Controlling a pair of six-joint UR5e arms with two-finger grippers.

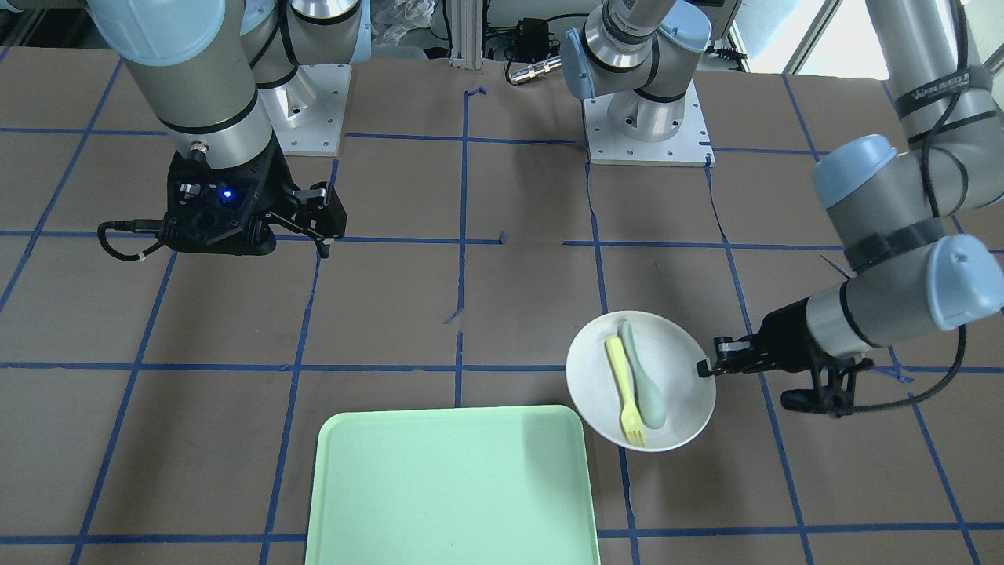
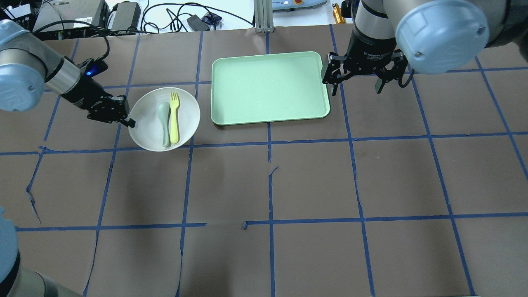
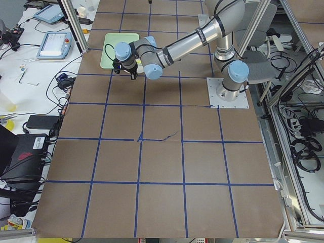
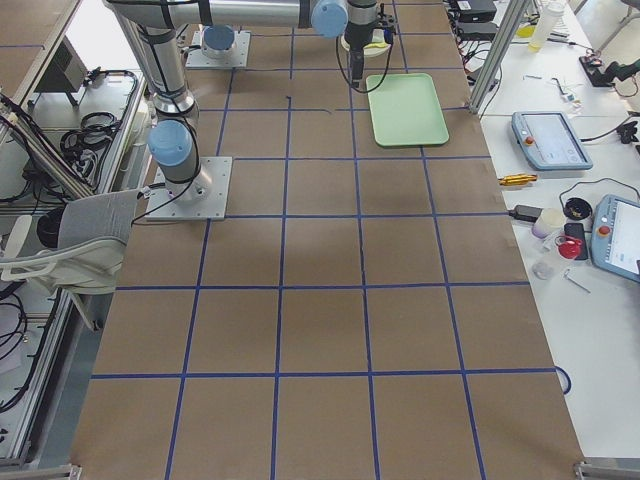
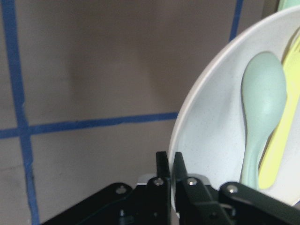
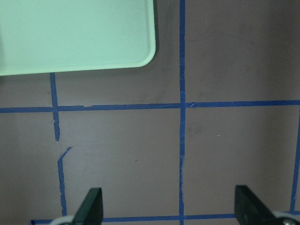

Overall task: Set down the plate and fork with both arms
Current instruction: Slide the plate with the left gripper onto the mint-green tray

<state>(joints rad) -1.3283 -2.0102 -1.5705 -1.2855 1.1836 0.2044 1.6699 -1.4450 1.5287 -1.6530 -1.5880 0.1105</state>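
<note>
- Left arm (image 2: 62, 76): stretched low, wrist tilted steeply down; left gripper (image 2: 129, 121) pinched onto the plate (image 2: 187, 115) rim.
- Right arm (image 2: 371, 20): wrist upright; right gripper (image 2: 355, 90) pointing down, fingers spread wide.

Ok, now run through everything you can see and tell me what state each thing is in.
plate: rim pinched by the left gripper, fork and spoon inside.
fork: lying in the plate beside the spoon.
spoon: lying in the plate.
tray: flat on the table, nothing on it.
left gripper: shut on the plate's rim.
right gripper: open, holding nothing, beside the tray.
</note>
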